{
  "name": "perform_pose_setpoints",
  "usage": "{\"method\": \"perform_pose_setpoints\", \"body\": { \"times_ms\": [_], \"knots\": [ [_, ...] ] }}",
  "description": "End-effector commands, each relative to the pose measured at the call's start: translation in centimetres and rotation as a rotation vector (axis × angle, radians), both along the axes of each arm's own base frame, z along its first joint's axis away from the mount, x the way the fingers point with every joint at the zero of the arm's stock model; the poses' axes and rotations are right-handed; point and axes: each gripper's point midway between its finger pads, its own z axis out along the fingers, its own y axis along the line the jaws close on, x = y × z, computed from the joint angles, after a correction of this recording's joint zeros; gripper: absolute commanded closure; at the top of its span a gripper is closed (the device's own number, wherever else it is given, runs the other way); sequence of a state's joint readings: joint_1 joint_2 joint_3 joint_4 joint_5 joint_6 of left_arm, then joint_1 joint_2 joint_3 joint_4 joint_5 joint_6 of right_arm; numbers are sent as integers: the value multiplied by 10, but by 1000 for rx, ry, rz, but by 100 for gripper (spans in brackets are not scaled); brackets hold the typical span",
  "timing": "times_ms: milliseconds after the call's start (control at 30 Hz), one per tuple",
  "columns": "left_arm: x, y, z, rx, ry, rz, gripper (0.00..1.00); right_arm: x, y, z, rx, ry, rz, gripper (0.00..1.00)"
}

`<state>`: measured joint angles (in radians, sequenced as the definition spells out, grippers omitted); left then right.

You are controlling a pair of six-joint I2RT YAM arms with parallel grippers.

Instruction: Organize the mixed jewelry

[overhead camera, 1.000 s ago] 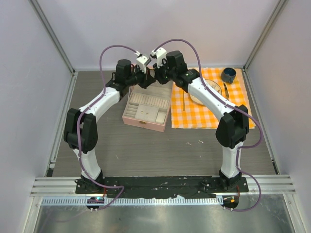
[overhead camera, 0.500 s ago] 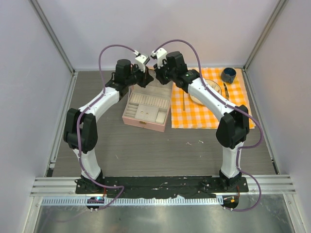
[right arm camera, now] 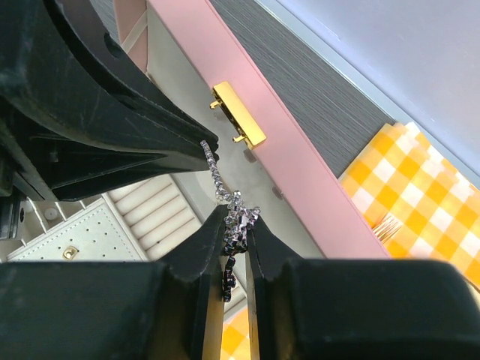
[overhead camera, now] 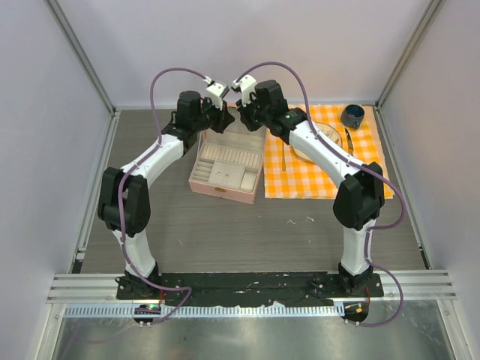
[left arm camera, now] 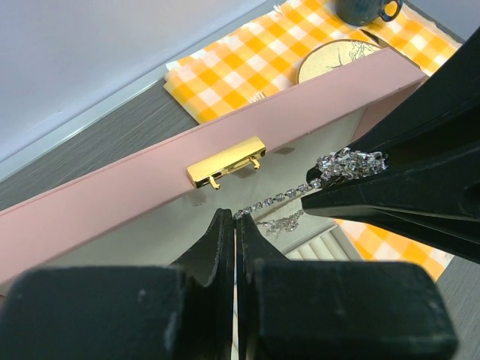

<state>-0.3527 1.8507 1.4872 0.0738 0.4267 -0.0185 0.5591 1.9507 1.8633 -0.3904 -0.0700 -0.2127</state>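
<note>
Currently we see chain (left arm camera: pixel 274 199) strung between clenched jaws of left gripper (left arm camera: pixel 235 221) and right gripper (right arm camera: pixel 237 237); thin, silvery, bunched at right.

- The left gripper (left arm camera: pixel 235 221) sits slightly farther back toward the far wall than a second ago.
- Its wrist camera (overhead camera: pixel 216 88) now stands a touch higher and further left in the top view.
- The purple cable (overhead camera: pixel 153 94) looping over the left arm bows further outward.
</note>
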Motion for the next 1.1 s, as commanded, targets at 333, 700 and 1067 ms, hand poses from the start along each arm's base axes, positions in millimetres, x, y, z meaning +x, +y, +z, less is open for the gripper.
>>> {"method": "perform_pose_setpoints", "body": {
  "times_ms": [333, 700, 1067],
  "knots": [
    [16, 24, 23, 20, -93, 80, 100, 15, 3, -6, -13, -29, -11, 98],
    [10, 19, 24, 3, -71, 46, 100, 16, 9, 0, 14, -31, 4, 97],
    [15, 19, 26, 7, -71, 56, 100, 22, 9, 9, 19, -46, 1, 99]
  ]
}}
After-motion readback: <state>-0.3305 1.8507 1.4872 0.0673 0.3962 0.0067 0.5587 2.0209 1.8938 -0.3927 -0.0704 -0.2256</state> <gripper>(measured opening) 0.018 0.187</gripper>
